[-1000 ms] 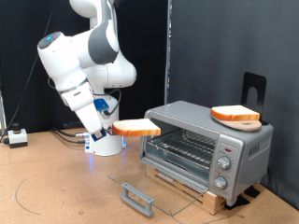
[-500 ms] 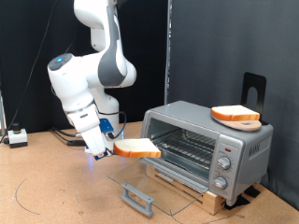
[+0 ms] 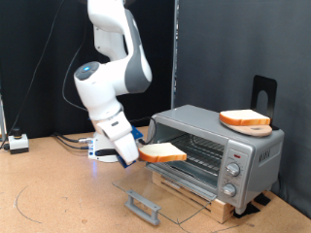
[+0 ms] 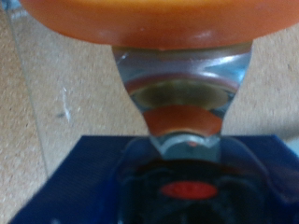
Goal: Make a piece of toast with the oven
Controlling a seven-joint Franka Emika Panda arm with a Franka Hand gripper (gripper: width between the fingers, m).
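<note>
My gripper (image 3: 136, 152) is shut on the handle of a spatula carrying the piece of toast (image 3: 162, 152), a flat slice with a pale face and orange-brown crust, held level just outside the open front of the oven (image 3: 216, 146). The oven's glass door (image 3: 160, 192) lies folded down in front, and its wire rack (image 3: 199, 151) shows inside. In the wrist view the toast's orange crust (image 4: 149, 23) fills the far edge, resting on the spatula's metal blade. A second slice (image 3: 244, 119) lies on a tan board on the oven's roof.
The oven stands on a wooden base (image 3: 209, 199) at the exterior view's right. A black stand (image 3: 262, 92) rises behind the oven. A small white box with cables (image 3: 17, 143) sits at the left. The brown tabletop (image 3: 58, 194) stretches across the lower left.
The arm has swung to the exterior view's right and lowered, carrying the toast from left of the oven to just in front of its open mouth.
</note>
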